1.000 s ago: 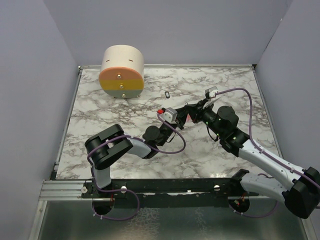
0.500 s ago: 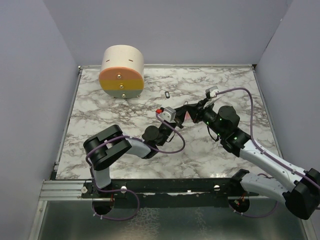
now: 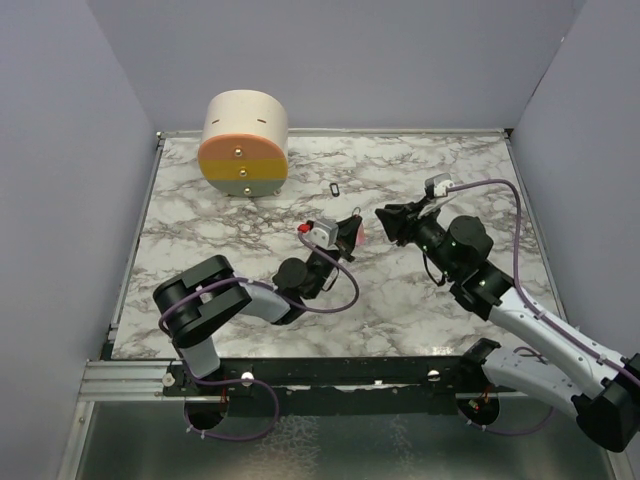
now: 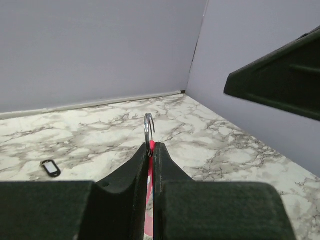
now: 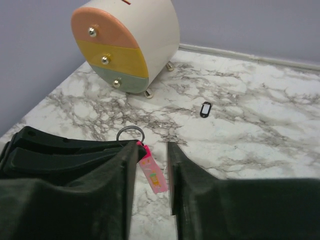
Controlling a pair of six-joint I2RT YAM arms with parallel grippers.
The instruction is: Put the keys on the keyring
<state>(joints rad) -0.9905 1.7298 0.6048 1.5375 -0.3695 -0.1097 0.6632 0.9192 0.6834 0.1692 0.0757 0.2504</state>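
Left gripper (image 4: 151, 150): nearest the bases, reaching toward mid-table; 2 black fingers pressed together on the pink key, with no gap showing beyond the key's own thickness.
Pink key (image 5: 153, 175): slim bright pink piece with small printed marks; top end pinched in the left gripper; lower end hangs free above the marble, tilted.
Metal ring (image 4: 147, 129): thin silver ring standing upright just above the left fingertips; it seems to join the pink key's top end, though the fingers hide the link.
Right gripper (image 5: 152, 147): to the right of the left gripper, tips facing it; jaws parted with a clear gap and nothing between the pads; from its wrist camera the pink key shows through that gap, beyond the tips and apart from them.
Black key tag (image 5: 205, 109): tiny black oval with a pale centre; lies flat on the table (image 3: 450, 170), farther back than both grippers, touched by neither.
Drawer cabinet (image 3: 244, 145): rounded cream body in the far left corner; 3 fronts, peach, yellow and pale green, 1 gold knob each; well apart from the tag.
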